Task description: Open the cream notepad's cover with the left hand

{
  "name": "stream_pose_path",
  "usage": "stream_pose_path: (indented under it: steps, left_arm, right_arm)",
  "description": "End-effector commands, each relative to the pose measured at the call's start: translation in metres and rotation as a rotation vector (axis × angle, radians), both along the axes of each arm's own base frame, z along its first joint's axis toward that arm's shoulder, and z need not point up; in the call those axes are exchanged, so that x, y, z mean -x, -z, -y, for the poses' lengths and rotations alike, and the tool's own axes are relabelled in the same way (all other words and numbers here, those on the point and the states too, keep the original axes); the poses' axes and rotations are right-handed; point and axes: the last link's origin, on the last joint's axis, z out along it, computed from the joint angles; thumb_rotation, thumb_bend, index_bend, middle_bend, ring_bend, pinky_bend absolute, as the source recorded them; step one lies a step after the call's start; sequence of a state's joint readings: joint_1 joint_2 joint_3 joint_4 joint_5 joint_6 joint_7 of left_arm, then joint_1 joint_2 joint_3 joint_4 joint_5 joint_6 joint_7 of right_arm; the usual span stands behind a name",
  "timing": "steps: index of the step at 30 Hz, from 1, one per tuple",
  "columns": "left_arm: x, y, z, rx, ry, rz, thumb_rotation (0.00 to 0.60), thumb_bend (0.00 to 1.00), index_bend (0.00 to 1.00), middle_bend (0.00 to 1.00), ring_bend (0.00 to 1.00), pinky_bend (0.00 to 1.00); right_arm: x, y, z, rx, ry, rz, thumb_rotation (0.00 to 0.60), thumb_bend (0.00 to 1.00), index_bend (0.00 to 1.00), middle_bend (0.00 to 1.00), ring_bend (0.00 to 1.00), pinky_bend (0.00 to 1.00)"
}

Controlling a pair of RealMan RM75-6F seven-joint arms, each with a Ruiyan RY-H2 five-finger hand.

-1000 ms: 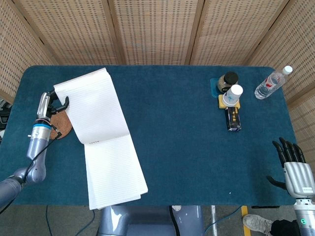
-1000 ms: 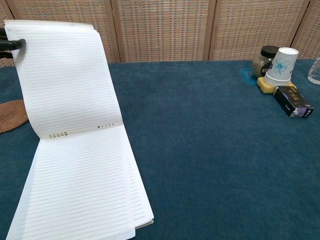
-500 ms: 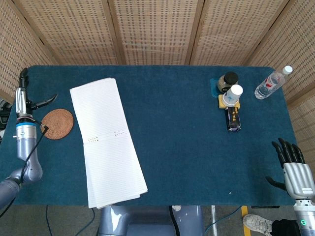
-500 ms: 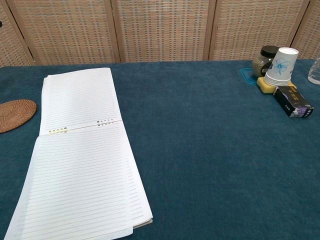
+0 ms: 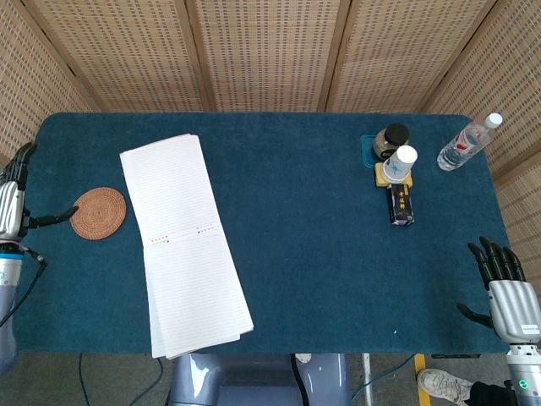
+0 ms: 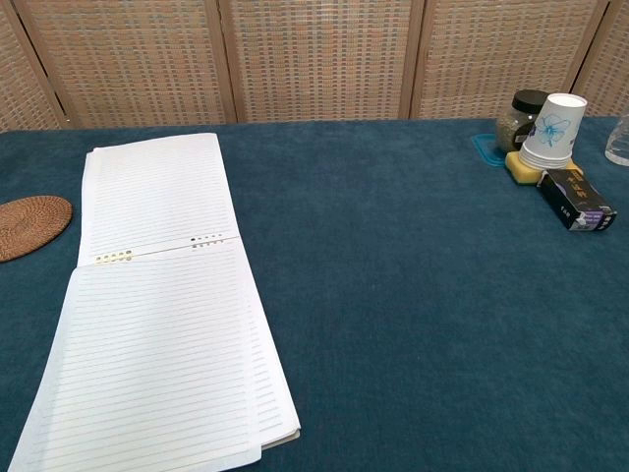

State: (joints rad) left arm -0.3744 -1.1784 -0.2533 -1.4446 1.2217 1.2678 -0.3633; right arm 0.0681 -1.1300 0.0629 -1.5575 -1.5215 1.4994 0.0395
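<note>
Now lies fully open along the table's (image 5: pixel 304 279) left side: cream notepad (image 5: pixel 182 233), cover flat; left hand (image 5: pixel 12 199) off left edge, spread, empty.

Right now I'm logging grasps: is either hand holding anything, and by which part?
Nothing is held: the left hand and right hand are both open, clear of the lined cream notepad.

i'm looking at a table (image 5: pixel 321 254) covered in dark teal cloth, its far edge running close to a folding screen (image 5: pixel 270 51) of woven cane panels in pale wooden frames — it fills the whole background. below the near edge there's grey floor (image 5: pixel 110 376) — light is even.
</note>
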Motion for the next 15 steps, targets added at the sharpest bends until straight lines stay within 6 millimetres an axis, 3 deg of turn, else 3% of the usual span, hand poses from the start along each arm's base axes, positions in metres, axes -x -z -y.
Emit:
stream_pose_path:
  steps: [1, 6, 15]
  left_arm:
    - [0.001, -0.006, 0.075, 0.068, -0.097, -0.222, 0.6, 0.0, 0.0, 0.0, 0.0, 0.0]
    - [-0.007, 0.005, 0.113, 0.124, -0.121, -0.211, 0.6, 0.0, 0.0, 0.0, 0.0, 0.0]
    - [-0.004, 0.016, 0.126, 0.182, -0.091, -0.273, 0.6, 0.0, 0.0, 0.0, 0.0, 0.0]
  right_arm:
    - [-0.002, -0.002, -0.001, 0.001, -0.01, 0.012, 0.6, 0.0, 0.0, 0.0, 0.0, 0.0]
    - [-0.001, -0.008, -0.002, 0.017, -0.014, 0.021, 0.6, 0.0, 0.0, 0.0, 0.0, 0.0]
    - [0.001, -0.01, -0.002, 0.032, -0.007, 0.009, 0.6, 0.0, 0.0, 0.0, 0.0, 0.0]
